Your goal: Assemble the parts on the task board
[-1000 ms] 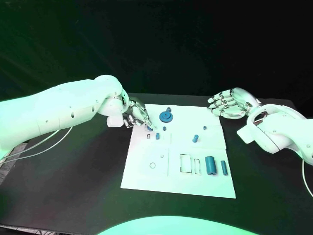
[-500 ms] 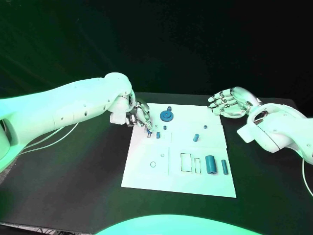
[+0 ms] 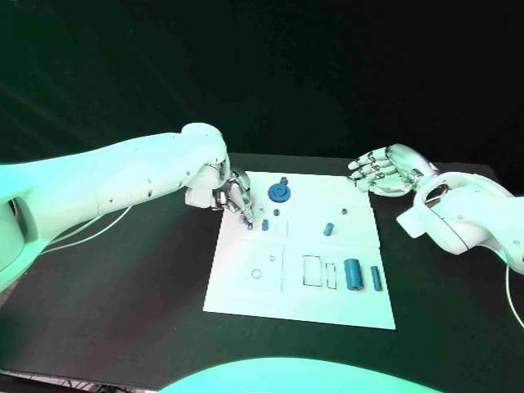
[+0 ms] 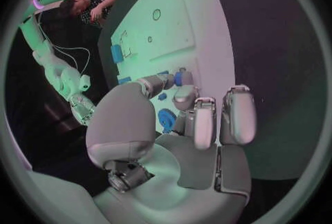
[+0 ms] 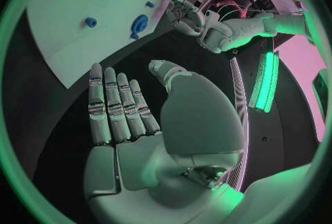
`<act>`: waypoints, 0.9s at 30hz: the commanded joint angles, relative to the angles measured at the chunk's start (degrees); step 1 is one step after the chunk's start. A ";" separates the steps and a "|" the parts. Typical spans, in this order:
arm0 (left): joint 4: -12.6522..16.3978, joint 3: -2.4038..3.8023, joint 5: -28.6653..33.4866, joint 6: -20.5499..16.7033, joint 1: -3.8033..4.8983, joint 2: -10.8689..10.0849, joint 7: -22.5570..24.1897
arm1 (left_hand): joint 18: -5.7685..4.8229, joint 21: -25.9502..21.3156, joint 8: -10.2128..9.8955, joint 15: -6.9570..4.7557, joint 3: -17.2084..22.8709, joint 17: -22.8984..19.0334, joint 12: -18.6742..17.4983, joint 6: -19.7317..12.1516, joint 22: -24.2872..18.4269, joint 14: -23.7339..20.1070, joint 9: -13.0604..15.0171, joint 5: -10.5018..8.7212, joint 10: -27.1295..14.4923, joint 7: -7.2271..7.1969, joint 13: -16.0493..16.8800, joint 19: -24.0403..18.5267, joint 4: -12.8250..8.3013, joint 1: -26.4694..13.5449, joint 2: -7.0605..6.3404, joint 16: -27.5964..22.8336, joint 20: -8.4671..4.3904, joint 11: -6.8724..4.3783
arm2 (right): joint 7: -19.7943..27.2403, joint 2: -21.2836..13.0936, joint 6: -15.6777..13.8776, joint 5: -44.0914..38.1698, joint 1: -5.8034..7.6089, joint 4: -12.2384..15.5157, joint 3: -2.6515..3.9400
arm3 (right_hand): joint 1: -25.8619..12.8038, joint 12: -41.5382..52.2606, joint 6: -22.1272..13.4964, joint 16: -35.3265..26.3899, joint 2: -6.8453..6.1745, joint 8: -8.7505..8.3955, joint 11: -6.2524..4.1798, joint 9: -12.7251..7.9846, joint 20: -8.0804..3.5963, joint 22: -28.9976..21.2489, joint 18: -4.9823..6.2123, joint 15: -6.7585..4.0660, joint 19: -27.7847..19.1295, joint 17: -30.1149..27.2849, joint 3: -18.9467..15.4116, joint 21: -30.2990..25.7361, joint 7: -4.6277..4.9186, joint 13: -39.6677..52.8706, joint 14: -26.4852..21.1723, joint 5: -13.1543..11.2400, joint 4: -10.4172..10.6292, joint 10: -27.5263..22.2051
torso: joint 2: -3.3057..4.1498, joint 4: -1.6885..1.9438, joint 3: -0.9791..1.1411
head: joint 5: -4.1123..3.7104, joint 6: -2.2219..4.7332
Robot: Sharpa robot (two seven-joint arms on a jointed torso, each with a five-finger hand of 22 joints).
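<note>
Pinching a small blue part (image 4: 177, 78) at its fingertips, left hand (image 3: 232, 196) over task board (image 3: 286, 295), right hand (image 3: 382, 171) empty, fingers apart.

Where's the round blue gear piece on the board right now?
In the head view the blue gear sits near the task board's far edge, on its left half, just right of the left hand's fingertips.

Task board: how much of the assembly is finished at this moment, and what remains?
On the task board, the blue gear and a small peg look already placed. The left robot hand pinches a small blue part over the board's far-left area. The large cylinder and flat bar remain loose. The right robot hand is open.
</note>
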 commanded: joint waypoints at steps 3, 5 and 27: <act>0.08 -0.21 -1.49 0.36 0.10 0.44 0.13 | -0.17 0.45 -0.35 -0.04 9.63 14.22 0.43 1.27 1.47 5.71 0.01 0.42 0.61 -0.95 0.34 0.62 -10.06 0.10 0.44 0.21 0.04 0.11 | 0.83 0.10 0.69 -0.16 -0.04 0.01 0.01 | 0.01 -0.23 0.43 -0.15 0.38 -0.35 -0.01 -0.06 0.08 -0.09 0.70 0.19 0.45 -0.05 0.01 0.04 3.69 0.00 0.35 0.22 -0.22 0.44 | 0.03 -0.02 0.03 | 0.07 -0.16; 0.06 -0.32 -1.55 0.07 0.09 0.55 -0.01 | -0.18 0.48 -0.37 -0.04 9.61 14.27 0.43 1.30 1.50 5.73 0.03 0.49 0.62 -0.96 0.35 0.64 -10.07 0.09 0.43 0.23 0.03 0.11 | 0.85 0.12 0.74 -0.16 -0.04 0.01 0.01 | 0.01 -0.23 0.43 -0.15 0.38 -0.35 -0.01 -0.06 0.08 -0.09 0.70 0.19 0.45 -0.05 0.01 0.04 3.69 0.00 0.35 0.22 -0.22 0.44 | 0.03 -0.03 0.05 | 0.02 -0.17; 0.13 -0.66 -2.66 0.39 0.05 0.95 -0.43 | -0.20 0.55 -0.50 -0.07 9.50 14.38 0.46 1.47 1.60 5.76 0.15 0.94 0.70 -1.00 0.39 0.69 -10.12 0.03 0.37 0.29 0.01 0.07 | 0.82 0.29 0.85 -0.14 -0.05 -0.04 0.01 | 0.00 -0.37 0.45 -0.15 0.36 -0.44 0.00 -0.10 0.08 -0.19 0.69 0.20 0.44 -0.17 0.04 0.03 3.70 0.00 0.34 0.32 -0.26 0.48 | -0.01 -0.01 0.03 | 0.02 -0.37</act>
